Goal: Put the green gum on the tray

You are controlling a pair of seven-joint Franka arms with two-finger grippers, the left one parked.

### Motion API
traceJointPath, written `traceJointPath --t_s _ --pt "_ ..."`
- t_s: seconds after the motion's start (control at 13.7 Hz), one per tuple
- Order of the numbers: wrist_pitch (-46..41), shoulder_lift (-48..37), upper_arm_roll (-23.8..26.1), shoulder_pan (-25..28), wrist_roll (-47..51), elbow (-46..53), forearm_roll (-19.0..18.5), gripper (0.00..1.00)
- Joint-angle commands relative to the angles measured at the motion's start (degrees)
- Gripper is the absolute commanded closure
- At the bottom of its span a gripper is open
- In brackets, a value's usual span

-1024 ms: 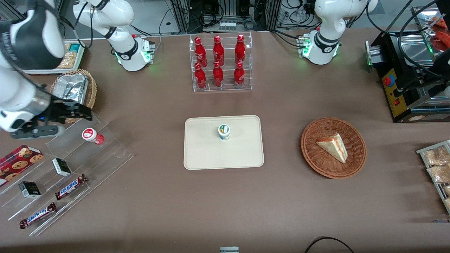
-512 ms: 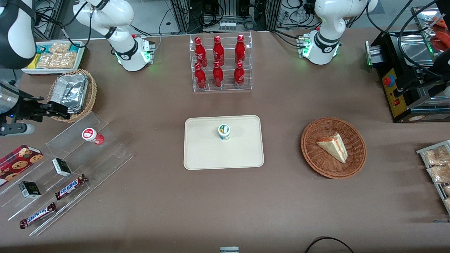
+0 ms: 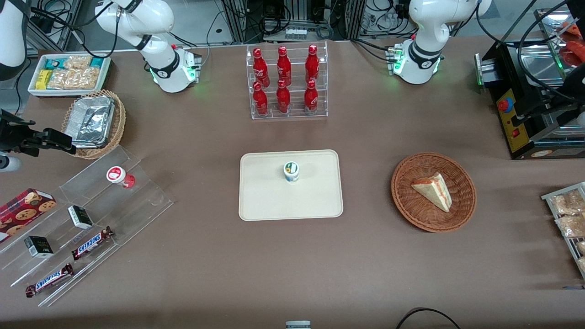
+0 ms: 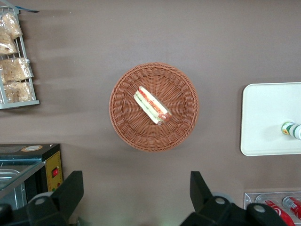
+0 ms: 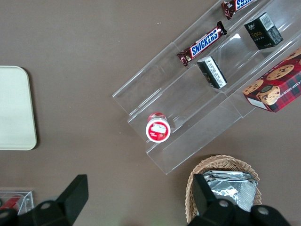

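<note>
Black and wide apart, the 2 fingers of the right arm's gripper [image 3: 45, 138] hold nothing; it hangs at the working arm's end of the table, above the clear acrylic stepped display stand [image 3: 87, 219] and just beside the round wicker basket [image 3: 119, 119] holding crinkled foil trays [image 3: 91, 119]. In the right wrist view the spread fingers [image 5: 75, 193] frame bare brown tablecloth [image 5: 94, 56]. On the stand's top step stands a small bottle with a red-and-white lid [image 3: 119, 176]; the same step carries 2 small black boxes [image 3: 80, 216] and a lower one 2 Snickers bars [image 3: 92, 242], with a red cookie box [image 3: 25, 208] alongside. Toward the middle of the table lies the large flat cream-coloured rectangular tray [image 3: 274, 205]. The green gum [image 3: 291, 171], a small cylindrical bottle with a white-and-green lid, stands upright on the tray, near its centre and well apart from the gripper. Farther from the front camera than the tray, a clear rack holds 6 red bottles [image 3: 283, 82]. Toward the parked arm's end sits a brown wicker basket [image 3: 461, 214] containing a wedge sandwich [image 3: 434, 191].
</note>
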Motion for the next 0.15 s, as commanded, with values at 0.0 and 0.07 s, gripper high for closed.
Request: traceJointPath --t_s 0.0,0.07 --pt "-1.5 0.6 -0.6 0.5 0.3 1.3 1.6 0.01" --pt "-1.4 0.6 -0.5 0.6 0.3 1.3 1.6 0.01"
